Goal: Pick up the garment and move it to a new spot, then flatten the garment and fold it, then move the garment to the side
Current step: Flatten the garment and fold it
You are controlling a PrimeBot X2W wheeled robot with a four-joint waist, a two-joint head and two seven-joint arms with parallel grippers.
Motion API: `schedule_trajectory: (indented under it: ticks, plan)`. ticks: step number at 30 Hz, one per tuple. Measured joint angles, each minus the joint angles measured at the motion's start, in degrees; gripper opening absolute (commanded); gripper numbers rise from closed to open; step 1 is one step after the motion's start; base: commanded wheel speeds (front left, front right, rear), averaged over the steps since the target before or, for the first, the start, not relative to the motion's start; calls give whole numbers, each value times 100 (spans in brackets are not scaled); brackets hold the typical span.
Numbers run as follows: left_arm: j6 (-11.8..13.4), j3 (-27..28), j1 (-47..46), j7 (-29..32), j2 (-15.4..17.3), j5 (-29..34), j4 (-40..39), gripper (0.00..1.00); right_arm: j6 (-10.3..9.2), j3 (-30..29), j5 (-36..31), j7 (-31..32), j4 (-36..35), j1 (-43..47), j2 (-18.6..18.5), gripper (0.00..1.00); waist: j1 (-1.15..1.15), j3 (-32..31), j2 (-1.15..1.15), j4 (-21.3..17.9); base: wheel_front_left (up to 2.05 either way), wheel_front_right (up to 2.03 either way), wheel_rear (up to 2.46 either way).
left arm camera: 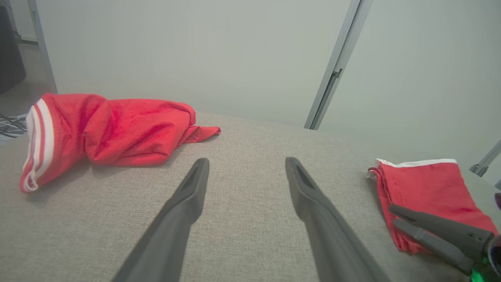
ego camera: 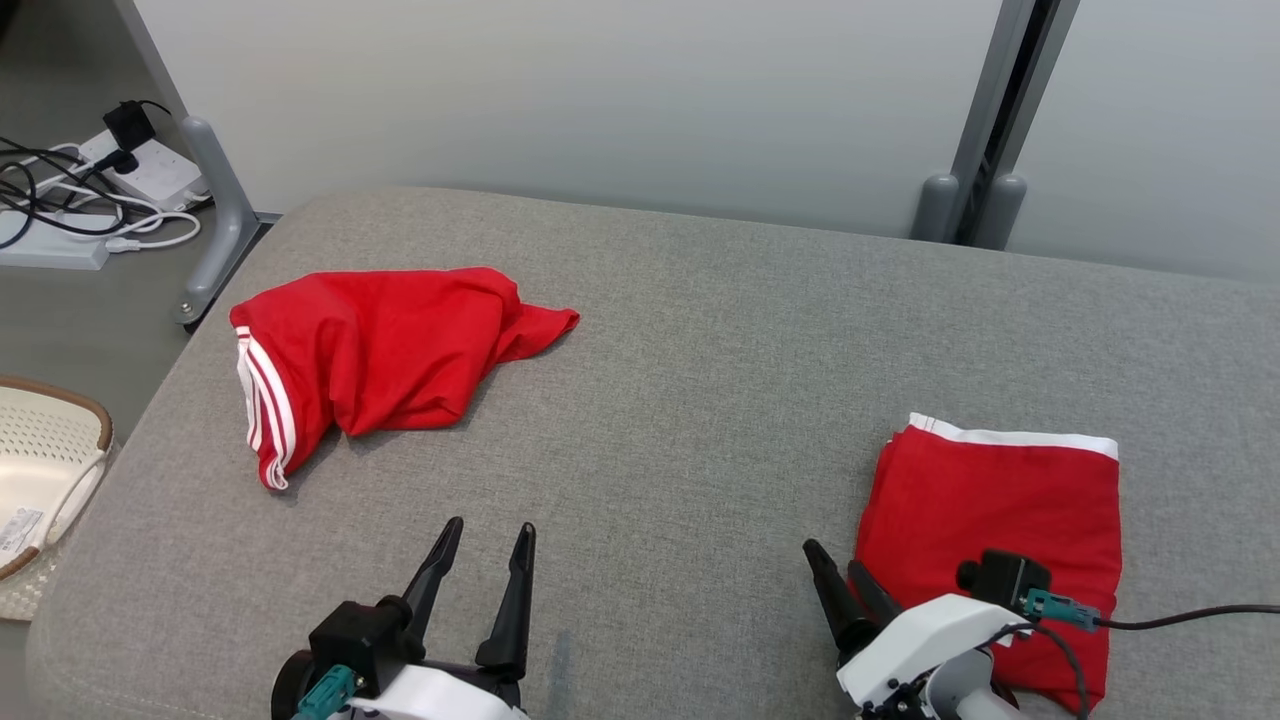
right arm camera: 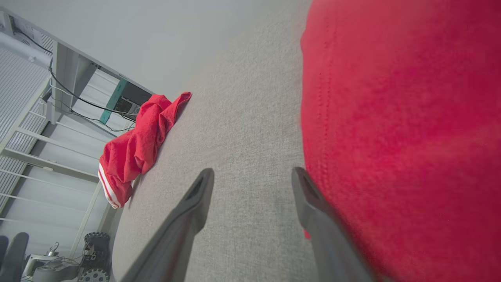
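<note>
The left tool (ego camera: 491,524), spread, is being held over open grey fabric worktop (ego camera: 700,400), the crumpled red white-striped garment (ego camera: 380,350) ahead-left; the right tool (ego camera: 831,556), spread, is being held at the left edge of the folded red garment (ego camera: 990,500).

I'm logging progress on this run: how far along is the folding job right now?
Looks done: the folded garment lies flat at the right of the grey cushion, the right gripper at its edge. In hand: nothing; that gripper and the left gripper are open and empty. Left: the crumpled garment at the far left, apparently yet to be picked up, flattened, folded and set aside.
</note>
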Motion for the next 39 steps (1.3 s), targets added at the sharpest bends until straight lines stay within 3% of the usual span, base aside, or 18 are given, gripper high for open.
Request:
schedule_trajectory:
  ticks: [6,12,17,21,23,28,32,39]
  plan:
    - [-1,91,2,1,1,44,-16,100,0,222,59,-26,-259,-257,-105,100,0,-87,0,-175,0,0,0]
    - [-2,223,-16,0,0,45,-208,100,0,138,-315,-73,-768,-515,-838,100,0,-191,0,-478,0,0,0]
    - [2,387,-68,1,-1,-31,-452,100,0,-532,-1468,-96,-1386,-639,-1529,100,0,-234,0,-779,0,0,0]
    - [0,486,-73,0,3,-48,-584,100,0,-1451,-2998,-96,-1847,-377,-1764,100,0,-245,0,-1001,0,0,0]
    - [-8,491,-78,0,-1,-46,-603,100,0,-2036,-3744,-97,-2151,-119,-1704,100,0,-246,0,-1085,0,0,0]
    - [-9,502,-75,0,2,-47,-656,100,0,-3239,-5065,-103,-3012,816,-1007,100,0,-225,0,-1238,0,0,0]
    - [-25,491,-16,0,1,-4,-660,100,0,-3713,-5341,-103,-3273,1244,-642,100,0,-206,0,-1308,0,0,0]
    - [-25,448,85,0,0,56,-611,100,0,-3998,-5470,-104,-3300,1529,-424,100,0,-169,0,-1372,0,0,0]
